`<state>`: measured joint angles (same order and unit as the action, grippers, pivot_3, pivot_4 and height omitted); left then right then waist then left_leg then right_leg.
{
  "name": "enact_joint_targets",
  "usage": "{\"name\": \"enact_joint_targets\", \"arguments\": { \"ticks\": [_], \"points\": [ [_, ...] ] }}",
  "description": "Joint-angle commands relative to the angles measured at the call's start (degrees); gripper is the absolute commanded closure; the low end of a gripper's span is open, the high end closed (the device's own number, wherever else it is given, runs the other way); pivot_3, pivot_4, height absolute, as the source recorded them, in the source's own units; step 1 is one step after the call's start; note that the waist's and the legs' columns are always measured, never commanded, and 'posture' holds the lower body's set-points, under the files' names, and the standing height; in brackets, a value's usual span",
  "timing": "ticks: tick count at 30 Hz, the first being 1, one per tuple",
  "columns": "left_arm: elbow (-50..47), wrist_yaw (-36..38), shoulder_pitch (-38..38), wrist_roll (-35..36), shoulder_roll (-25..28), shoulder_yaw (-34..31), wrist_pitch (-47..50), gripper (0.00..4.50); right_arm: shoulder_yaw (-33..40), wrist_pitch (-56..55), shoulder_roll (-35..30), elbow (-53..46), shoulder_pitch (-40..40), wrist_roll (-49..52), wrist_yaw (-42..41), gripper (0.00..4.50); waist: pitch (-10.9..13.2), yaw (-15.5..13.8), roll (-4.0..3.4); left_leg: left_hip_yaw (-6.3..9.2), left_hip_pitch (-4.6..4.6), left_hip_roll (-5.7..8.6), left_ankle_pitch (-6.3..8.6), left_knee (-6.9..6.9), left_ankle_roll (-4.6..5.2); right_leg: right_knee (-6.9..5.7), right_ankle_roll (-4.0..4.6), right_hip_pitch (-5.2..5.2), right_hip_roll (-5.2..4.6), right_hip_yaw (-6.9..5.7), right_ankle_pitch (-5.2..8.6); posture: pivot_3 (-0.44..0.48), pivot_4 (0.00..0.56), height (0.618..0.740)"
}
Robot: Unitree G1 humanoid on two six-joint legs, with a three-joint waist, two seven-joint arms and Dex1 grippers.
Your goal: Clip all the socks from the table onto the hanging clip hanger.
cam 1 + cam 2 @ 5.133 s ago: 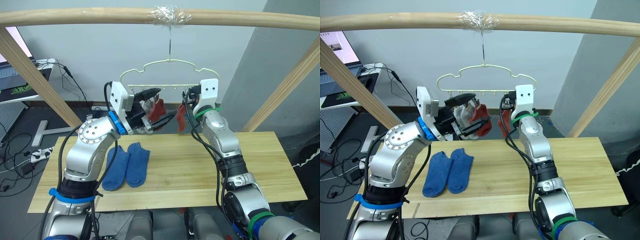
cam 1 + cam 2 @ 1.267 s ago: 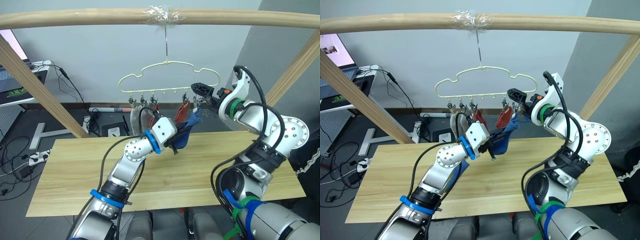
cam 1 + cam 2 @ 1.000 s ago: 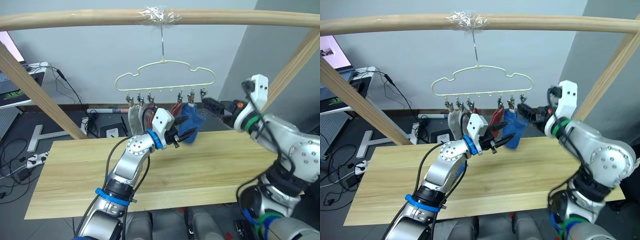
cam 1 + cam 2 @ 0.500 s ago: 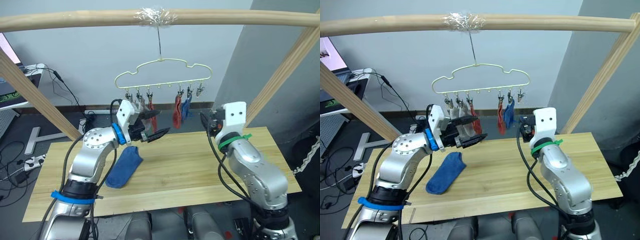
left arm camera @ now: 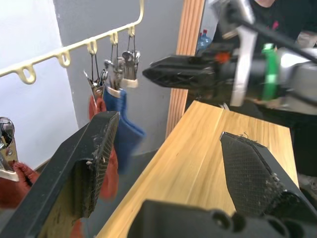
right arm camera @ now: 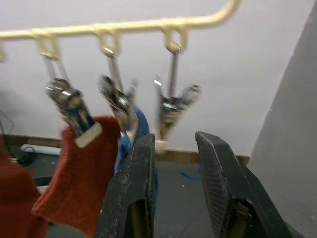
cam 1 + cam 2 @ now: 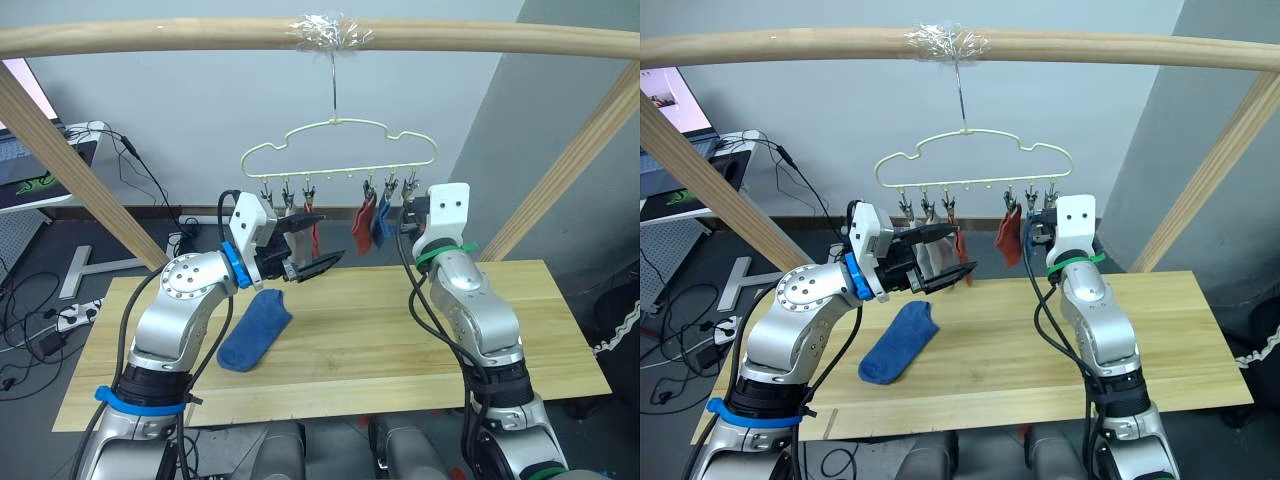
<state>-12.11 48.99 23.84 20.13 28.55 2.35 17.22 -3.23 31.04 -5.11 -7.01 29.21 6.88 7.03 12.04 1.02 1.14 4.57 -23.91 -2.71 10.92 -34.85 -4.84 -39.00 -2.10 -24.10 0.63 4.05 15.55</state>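
Left gripper [image 7: 318, 243] fingers spread apart, empty, above light wooden plank table [image 7: 400, 330]. Right gripper [image 6: 174, 148] slightly parted below cream wire clip hanger [image 7: 340, 150]. One blue knit sock [image 7: 256, 329] lies on table.

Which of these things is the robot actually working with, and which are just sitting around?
Part of the job:
- clip hanger
- blue sock on the table
- blue sock and rust-red sock already clipped up
- table
- left end effector, open and empty
- right end effector, near the end clip

Just lying about:
- wooden rail
- laptop
- floor cables
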Motion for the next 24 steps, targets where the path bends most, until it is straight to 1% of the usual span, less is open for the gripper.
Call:
{"name": "enact_joint_targets", "arguments": {
  "ticks": [1,7,19,20,24],
  "points": [
    [-2.3,-0.53,0.54,1.09,0.3,-1.33,-0.11,0.79,1.7,-3.55,0.84,2.88,3.48,-0.39,-1.04,3.16,0.0,-0.01,0.0,0.0,0.0,0.0,0.0,0.0,0.0,-0.01,0.03,0.0,0.0,0.0,-0.02,0.142,0.15,0.74],
    [-2.37,-0.33,0.49,1.17,0.56,-1.57,-0.1,0.79,3.51,-5.34,2.29,7.82,6.94,-0.4,-2.01,3.16,0.0,-0.13,0.0,0.01,0.01,0.0,0.0,-0.01,0.0,-0.02,0.18,0.0,0.0,-0.01,-0.11,0.142,0.15,0.74],
    [-1.88,-0.57,2.03,1.51,0.12,-1.3,-0.04,0.79,3.45,-8.95,2.44,13.64,10.75,-2.48,-2.76,3.16,0.0,-0.51,0.0,0.01,0.02,0.0,0.0,-0.02,0.0,-0.04,0.21,0.0,0.0,-0.01,-0.13,0.142,0.15,0.74],
    [-2.01,-0.51,2.01,1.64,0.16,-1.3,0.01,0.79,3.46,-9.31,2.4,14.25,11.04,-2.57,-2.87,3.16,0.0,-0.52,0.0,0.01,0.02,0.0,0.0,-0.02,0.0,-0.04,0.21,0.0,0.0,-0.01,-0.13,0.147,0.161,0.74],
    [-1.93,-0.65,2.8,2.03,-0.04,-1.38,0.34,0.79,3.58,-10.74,2.14,16.44,12.14,-2.89,-3.31,3.16,0.0,-0.68,0.0,0.01,0.01,0.0,0.0,-0.01,0.0,-0.04,0.21,0.0,0.0,-0.01,-0.14,0.147,0.161,0.74]
  ]
}}
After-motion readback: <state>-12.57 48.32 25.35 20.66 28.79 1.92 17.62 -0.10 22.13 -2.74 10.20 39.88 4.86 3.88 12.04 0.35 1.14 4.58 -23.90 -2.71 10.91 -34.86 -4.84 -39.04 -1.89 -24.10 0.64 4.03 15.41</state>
